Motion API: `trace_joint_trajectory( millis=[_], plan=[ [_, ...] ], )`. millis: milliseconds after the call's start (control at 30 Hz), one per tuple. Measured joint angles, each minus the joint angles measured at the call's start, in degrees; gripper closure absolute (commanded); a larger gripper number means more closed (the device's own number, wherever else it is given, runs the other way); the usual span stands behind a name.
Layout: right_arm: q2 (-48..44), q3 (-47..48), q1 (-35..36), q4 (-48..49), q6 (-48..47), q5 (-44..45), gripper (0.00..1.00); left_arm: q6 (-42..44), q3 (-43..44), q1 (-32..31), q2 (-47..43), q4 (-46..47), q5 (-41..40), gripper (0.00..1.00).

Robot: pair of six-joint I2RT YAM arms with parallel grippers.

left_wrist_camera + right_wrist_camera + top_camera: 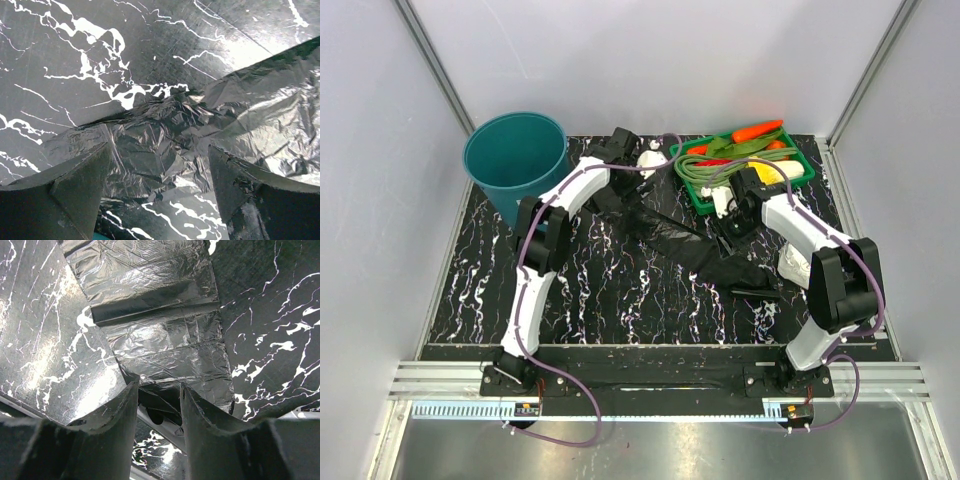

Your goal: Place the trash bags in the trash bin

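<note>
Both grippers hang low over the trash bags (685, 250), glossy black film lying wrinkled across the middle of the marbled tabletop (570, 290) and reaching toward its right side. The left gripper (159, 150) stands wide, with crumpled film below the gap. The right gripper (157, 385) is set narrow; a folded edge of the film runs in between its fingers (120, 415) (whether they pinch it, I cannot tell). The trash bin (515, 160) stands upright at the far left corner, apart from the bags. A white wad (650, 160) lies at the right side, and a green tray (678, 165) of vegetables sits along the far edge.
</note>
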Motion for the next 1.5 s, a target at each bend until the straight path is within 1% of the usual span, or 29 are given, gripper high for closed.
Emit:
trace_joint_trajectory(
  millis=[133,433,633,733,900,1233,1500],
  plan=[
    [-0.42,-1.22,0.00,0.35,0.00,-0.04,0.55,-0.13,-0.94,0.00,1.51,2.67,-1.16,0.17],
    [-0.63,-2.47,0.00,0.50,0.00,-0.04,0.55,1.31,-5.42,-1.18,1.86,5.18,-4.00,0.18],
    [-0.79,-2.47,0.00,0.57,0.02,-0.04,0.55,4.26,-8.94,-3.61,0.09,8.09,-8.48,0.19],
    [-0.79,-2.45,0.00,0.52,0.00,-0.02,0.55,5.44,-11.37,-4.52,-1.38,8.61,-9.14,0.20],
    [-0.79,-2.03,0.00,0.31,-0.02,0.04,0.55,6.84,-15.26,-5.31,-4.20,5.66,-8.68,0.23],
    [0.96,0.92,-0.02,0.37,0.00,-0.24,0.55,7.26,-21.14,-5.53,-8.09,-7.34,-3.98,0.31],
    [3.54,1.55,-0.17,0.37,0.00,-1.27,0.55,8.04,-25.27,-6.64,-10.32,-12.09,-3.26,0.34]
  ],
)
